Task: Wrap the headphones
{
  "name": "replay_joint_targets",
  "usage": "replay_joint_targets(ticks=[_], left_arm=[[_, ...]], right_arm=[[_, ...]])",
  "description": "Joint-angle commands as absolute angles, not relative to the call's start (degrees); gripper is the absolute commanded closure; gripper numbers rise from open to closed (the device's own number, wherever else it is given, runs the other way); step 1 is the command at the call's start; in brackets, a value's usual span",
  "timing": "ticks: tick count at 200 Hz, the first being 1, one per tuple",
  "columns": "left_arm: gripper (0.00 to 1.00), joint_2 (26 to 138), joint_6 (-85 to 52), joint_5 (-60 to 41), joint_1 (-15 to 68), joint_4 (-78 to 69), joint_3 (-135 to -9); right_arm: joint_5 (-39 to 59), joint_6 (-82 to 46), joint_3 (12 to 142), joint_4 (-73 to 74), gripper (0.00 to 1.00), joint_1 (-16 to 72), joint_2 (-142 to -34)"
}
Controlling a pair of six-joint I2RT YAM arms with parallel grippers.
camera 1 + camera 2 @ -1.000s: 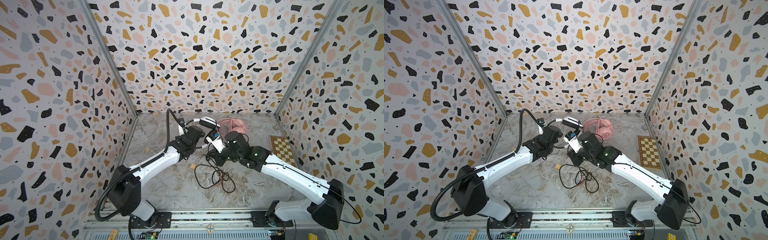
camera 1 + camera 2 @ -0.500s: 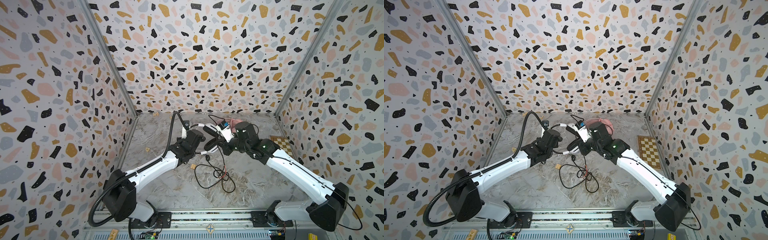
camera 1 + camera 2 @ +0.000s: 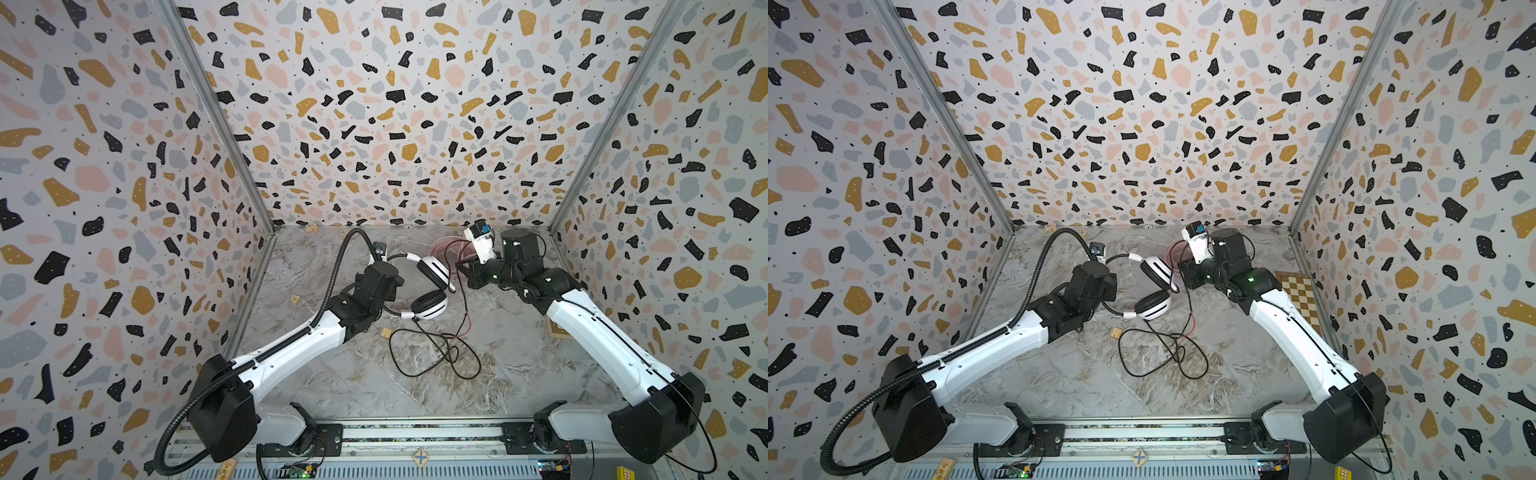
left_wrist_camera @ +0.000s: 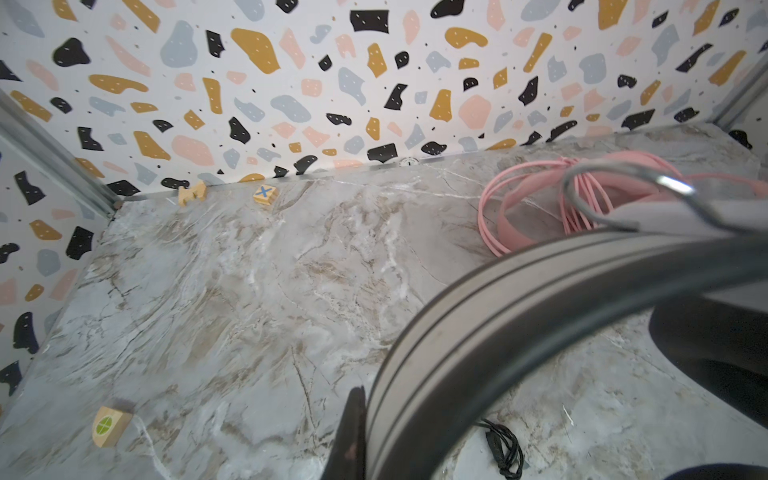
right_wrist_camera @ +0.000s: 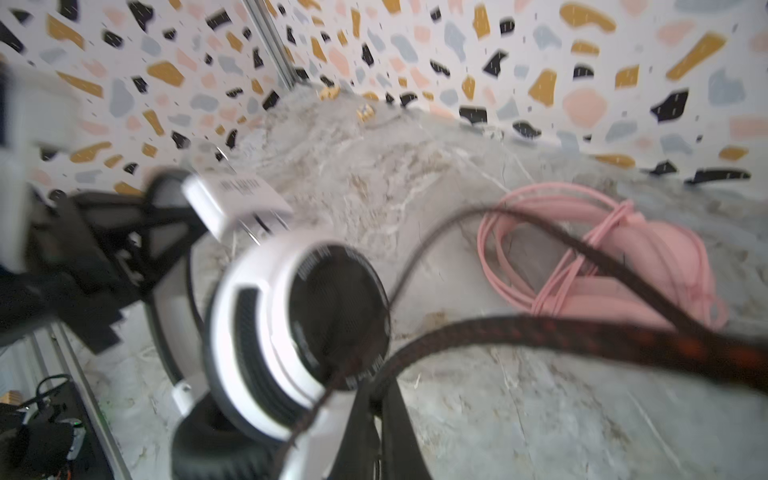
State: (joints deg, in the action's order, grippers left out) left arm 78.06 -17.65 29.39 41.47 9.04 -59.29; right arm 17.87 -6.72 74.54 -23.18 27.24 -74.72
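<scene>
Since a second earlier, my right end effector had swung rearward and to the right, away from the middle. It was clamped on the one black cable, whose slack lay looped on the tabletop. My left end effector was closed on the black headband of the white headset, its two ear cups between my two end effectors. The pink headset, second of two, lay near the back wall, its pink cable bundled on it. Three small wooden pieces showed in the left wrist view.
</scene>
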Motion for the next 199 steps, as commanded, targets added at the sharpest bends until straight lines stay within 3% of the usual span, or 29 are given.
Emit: replay_joint_targets(ticks=[1,77,199], left_arm=[[1.0,79.6,-16.02,25.31,41.48,5.25,-61.81],[1.0,85.28,-10.82,14.68,41.44,7.3,-66.1],[1.0,85.79,-7.09,7.45,41.4,5.8,-66.34]], right_arm=[[18.33,-4.56,80.04,-24.7,0.96,29.54,-73.05],[16.88,0.57,92.97,-33.3,0.95,40.37,-76.52],[44.53,-2.2,93.74,-27.62,0.95,41.14,-78.51]])
